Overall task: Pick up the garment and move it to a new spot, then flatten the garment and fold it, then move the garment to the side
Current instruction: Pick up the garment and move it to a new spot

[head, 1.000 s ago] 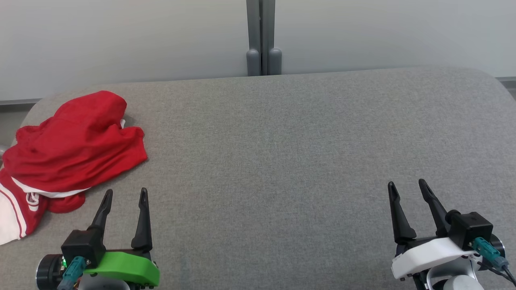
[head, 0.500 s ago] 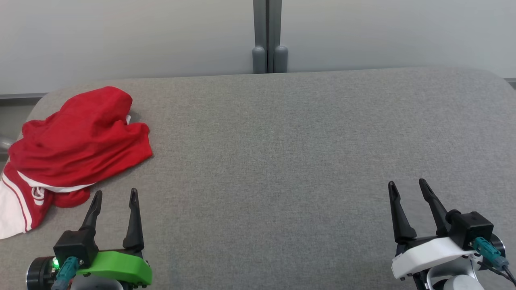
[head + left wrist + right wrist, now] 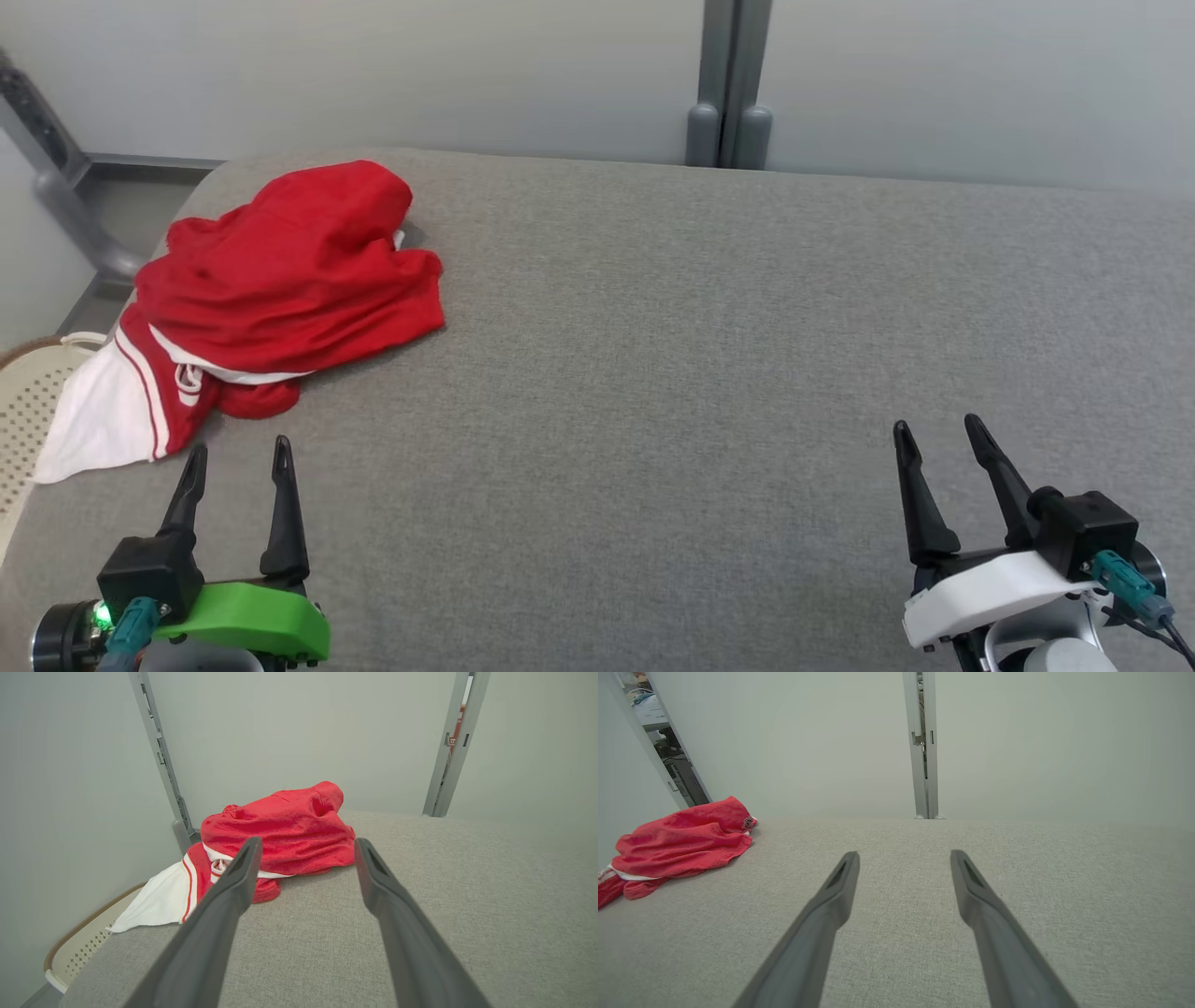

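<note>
The garment (image 3: 280,280) is a crumpled red piece with white trim and a white part hanging over the table's left edge. It lies in a heap at the far left of the grey table (image 3: 700,327). My left gripper (image 3: 235,453) stands open just short of the heap, fingers pointing toward it, nothing between them. In the left wrist view the garment (image 3: 280,830) lies straight ahead beyond the open left gripper (image 3: 306,845). My right gripper (image 3: 932,431) is open over bare cloth at the near right. The right wrist view shows the garment (image 3: 682,844) far to the left of the right gripper (image 3: 903,856).
A pale perforated basket (image 3: 23,411) stands beside the table's left edge, below the hanging white cloth. Grey partition walls with a post (image 3: 728,84) close off the back. A slanted metal strut (image 3: 56,187) stands at the far left corner.
The head camera has turned left, so the garment and post shift right in the picture and the basket comes into view. The left gripper sits more to the left.
</note>
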`<state>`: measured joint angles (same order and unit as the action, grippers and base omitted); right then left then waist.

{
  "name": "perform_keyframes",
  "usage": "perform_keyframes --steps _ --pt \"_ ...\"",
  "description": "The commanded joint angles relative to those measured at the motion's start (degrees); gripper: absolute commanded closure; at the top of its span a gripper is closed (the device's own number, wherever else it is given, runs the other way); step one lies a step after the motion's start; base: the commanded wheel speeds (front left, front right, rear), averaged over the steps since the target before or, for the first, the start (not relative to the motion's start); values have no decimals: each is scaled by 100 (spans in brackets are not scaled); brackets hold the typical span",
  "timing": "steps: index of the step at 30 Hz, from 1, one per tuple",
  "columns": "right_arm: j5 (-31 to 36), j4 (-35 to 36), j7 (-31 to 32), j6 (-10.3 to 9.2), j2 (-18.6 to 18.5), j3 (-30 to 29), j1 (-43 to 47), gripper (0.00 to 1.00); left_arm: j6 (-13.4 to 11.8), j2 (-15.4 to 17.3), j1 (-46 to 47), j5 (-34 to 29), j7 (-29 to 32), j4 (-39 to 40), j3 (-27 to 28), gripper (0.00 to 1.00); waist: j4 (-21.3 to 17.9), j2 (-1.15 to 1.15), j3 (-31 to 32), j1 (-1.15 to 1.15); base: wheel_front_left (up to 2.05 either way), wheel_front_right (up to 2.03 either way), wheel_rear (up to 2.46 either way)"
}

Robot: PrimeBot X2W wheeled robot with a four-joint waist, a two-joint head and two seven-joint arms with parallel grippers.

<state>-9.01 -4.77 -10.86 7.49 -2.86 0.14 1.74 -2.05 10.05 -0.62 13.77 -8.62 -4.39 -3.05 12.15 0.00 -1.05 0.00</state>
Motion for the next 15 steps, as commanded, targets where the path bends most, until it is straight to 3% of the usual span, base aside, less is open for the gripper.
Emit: perform_keyframes --steps 1,15 --pt "3 -11 -12 0 -8 -5 9 0 -24 62 -81 7 32 18 20 0 364 0 -16 0 0 0 0" --pt "-27 -21 -28 0 -9 6 -42 0 -144 174 -162 69 94 181 86 0 1298 0 -104 0 0 0 0"
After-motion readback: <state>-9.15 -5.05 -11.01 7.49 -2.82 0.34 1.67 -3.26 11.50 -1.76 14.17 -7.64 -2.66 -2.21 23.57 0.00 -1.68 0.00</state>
